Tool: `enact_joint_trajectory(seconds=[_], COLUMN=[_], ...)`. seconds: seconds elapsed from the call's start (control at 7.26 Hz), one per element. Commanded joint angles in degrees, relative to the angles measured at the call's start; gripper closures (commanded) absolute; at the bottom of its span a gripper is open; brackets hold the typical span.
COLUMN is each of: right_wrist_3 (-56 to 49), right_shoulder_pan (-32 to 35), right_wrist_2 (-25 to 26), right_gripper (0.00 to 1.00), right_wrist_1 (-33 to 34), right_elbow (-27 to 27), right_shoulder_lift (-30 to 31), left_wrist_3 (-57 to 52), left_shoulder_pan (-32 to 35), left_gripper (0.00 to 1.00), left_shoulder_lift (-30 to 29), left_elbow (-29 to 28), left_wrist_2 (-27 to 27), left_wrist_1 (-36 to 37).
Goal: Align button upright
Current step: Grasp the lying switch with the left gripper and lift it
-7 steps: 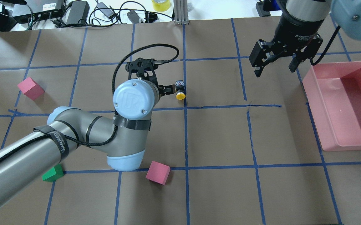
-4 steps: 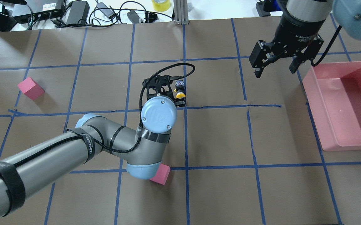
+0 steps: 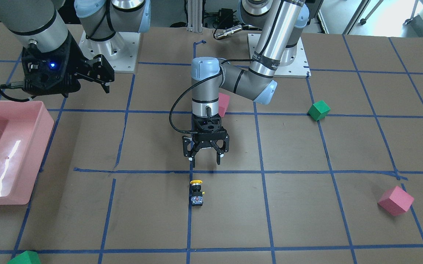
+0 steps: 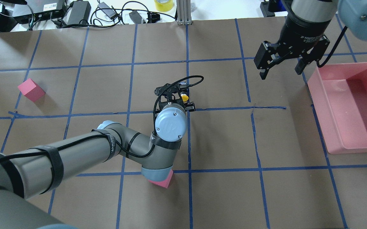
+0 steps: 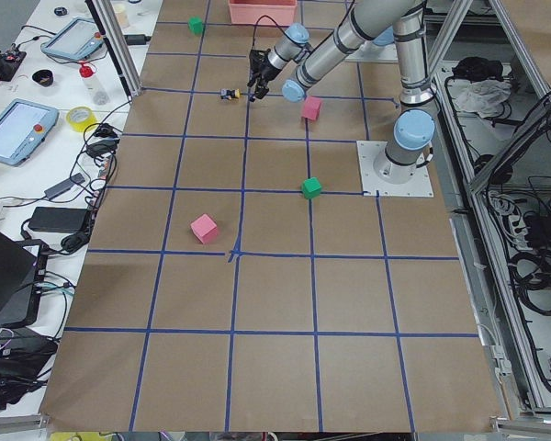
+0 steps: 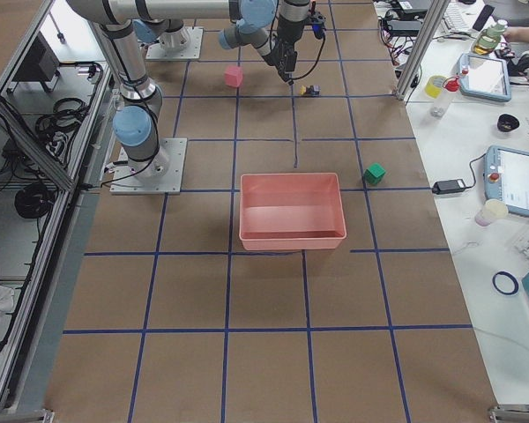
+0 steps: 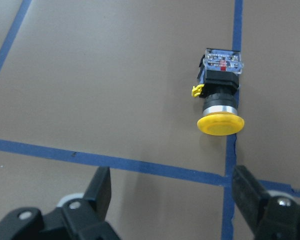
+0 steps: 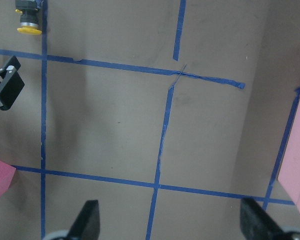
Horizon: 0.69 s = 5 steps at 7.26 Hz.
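The button (image 3: 196,191) lies on its side on a blue tape line, yellow cap toward the robot and grey contact block away from it. It shows in the left wrist view (image 7: 219,97), overhead (image 4: 184,96) and small in the right wrist view (image 8: 28,20). My left gripper (image 3: 204,160) points down, open and empty, just on the robot's side of the button's cap, apart from it; its fingers (image 7: 101,184) straddle the tape. My right gripper (image 4: 280,71) hangs open and empty high at the far right.
A pink bin (image 4: 329,127) stands at the right edge of the table. Pink cubes sit at the left (image 4: 31,90) and under my left elbow (image 4: 163,183). A green cube (image 3: 318,110) lies beside my left arm, another (image 3: 24,258) at the far edge.
My left wrist has swung from the button's left side round to its near side and now points down. The button lies at about the same spot. The right arm has barely moved.
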<state>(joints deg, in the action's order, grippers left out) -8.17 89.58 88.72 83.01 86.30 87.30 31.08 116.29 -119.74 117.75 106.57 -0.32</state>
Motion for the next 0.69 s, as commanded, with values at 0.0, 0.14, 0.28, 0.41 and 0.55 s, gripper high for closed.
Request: enact_joint_trajectory(seconds=[0.0, 0.14, 0.28, 0.41, 0.55], right_wrist_3=[0.0, 0.0, -0.26, 0.0, 0.09], right_shoulder_pan=[0.06, 0.15, 0.06, 0.41, 0.5], right_wrist_2=[-0.04, -0.65, 0.13, -0.56, -0.39], right_gripper=[0.0, 0.0, 0.0, 0.0, 0.0], right_wrist_1=[0.3, 0.48, 0.13, 0.13, 0.04], right_elbow=[0.01, -0.08, -0.08, -0.34, -0.08], right_shoulder_lift=[-0.37, -0.2, 0.07, 0.16, 0.16], left_wrist_3=[-4.41, -5.14, -5.24, -5.5, -6.28], left_shoulder_pan=[0.26, 0.26, 0.43, 0.43, 0.43], left_gripper=[0.16, 0.16, 0.16, 0.16, 0.17], left_shoulder_lift=[-4.26, -5.15, -5.85, -7.25, -8.05], left_elbow=[-4.79, -4.9, -4.81, -4.9, -4.99], left_wrist_2=[0.21, 0.13, 0.04, 0.12, 0.13], left_wrist_1=[1.46, 2.68, 4.96, 5.59, 7.07])
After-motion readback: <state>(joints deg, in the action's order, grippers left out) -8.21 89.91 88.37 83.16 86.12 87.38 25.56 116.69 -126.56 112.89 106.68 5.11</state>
